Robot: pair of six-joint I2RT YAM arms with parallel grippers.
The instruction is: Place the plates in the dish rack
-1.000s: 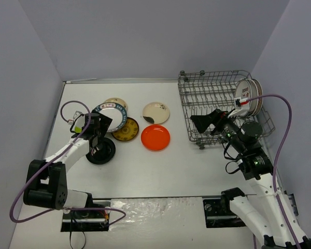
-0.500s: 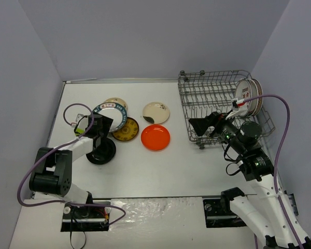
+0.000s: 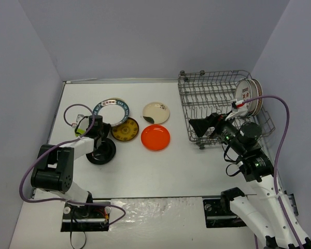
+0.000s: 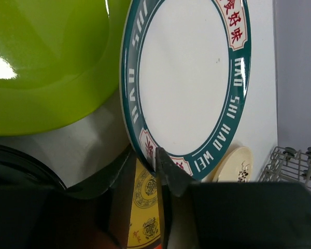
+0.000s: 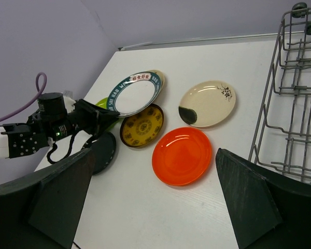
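Observation:
My left gripper (image 3: 102, 129) (image 4: 145, 151) is shut on the near rim of a white plate with a green rim (image 3: 113, 110) (image 4: 186, 78) (image 5: 135, 93). That plate overlaps a lime-green plate (image 4: 46, 57) and a brown-and-yellow plate (image 3: 125, 129) (image 4: 145, 207). A black plate (image 3: 101, 150), an orange plate (image 3: 155, 137) (image 5: 182, 155) and a cream plate (image 3: 156, 112) (image 5: 207, 102) lie flat nearby. The dish rack (image 3: 217, 98) (image 5: 295, 104) stands at the right, with plates (image 3: 249, 96) upright at its far right end. My right gripper (image 3: 202, 126) (image 5: 154, 155) hangs open by the rack's front left corner.
Purple walls close in the table (image 3: 160, 171) on the left, back and right. Another cream plate's edge (image 5: 158, 75) peeks out behind the green-rimmed one. The left arm's purple cable (image 3: 72, 111) loops over the table's left side.
My left gripper has gone from open to shut on the green-rimmed plate's rim, and that plate has shifted a little toward the back wall. The right gripper has barely moved.

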